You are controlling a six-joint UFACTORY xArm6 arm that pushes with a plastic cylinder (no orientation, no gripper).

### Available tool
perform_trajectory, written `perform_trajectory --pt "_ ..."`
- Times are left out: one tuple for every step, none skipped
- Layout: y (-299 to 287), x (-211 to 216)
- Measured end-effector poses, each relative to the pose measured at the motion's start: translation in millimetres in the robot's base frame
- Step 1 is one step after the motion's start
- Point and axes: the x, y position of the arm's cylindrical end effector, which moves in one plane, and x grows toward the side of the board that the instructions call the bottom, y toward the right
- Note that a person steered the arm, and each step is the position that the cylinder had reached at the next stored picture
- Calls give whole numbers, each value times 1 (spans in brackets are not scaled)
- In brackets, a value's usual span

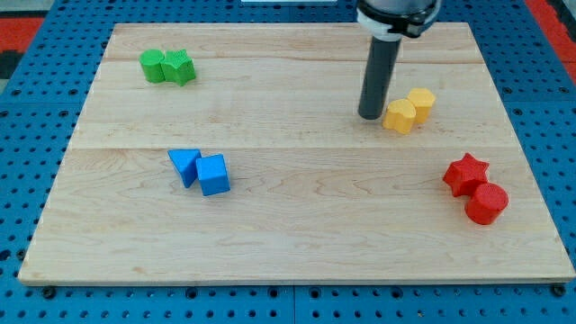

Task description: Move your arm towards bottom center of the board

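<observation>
My tip point(370, 116) rests on the wooden board point(297, 234) in its upper right part, just left of two yellow blocks, and seems to touch the nearer one. The nearer yellow block point(400, 116) is a heart-shaped piece; the second yellow block point(421, 103) touches it on its upper right. The rod rises from the tip to the arm's dark end at the view's top. The tip is far above the board's bottom centre.
Two green blocks point(167, 67) sit together at the upper left. A blue triangle point(184, 166) and a blue cube point(213, 175) touch at the left middle. A red star point(465, 174) and a red cylinder point(487, 203) touch at the right. A blue pegboard point(27, 108) surrounds the board.
</observation>
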Motion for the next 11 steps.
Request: perform_trajectory --pt "-49 11" --pt "-61 14" --pt "-67 14" --pt "-72 14" --pt "-76 14" --pt "-77 14" --pt "-77 14" --pt "-79 14" --pt "-81 14" --pt "-88 24" --pt "-98 34"
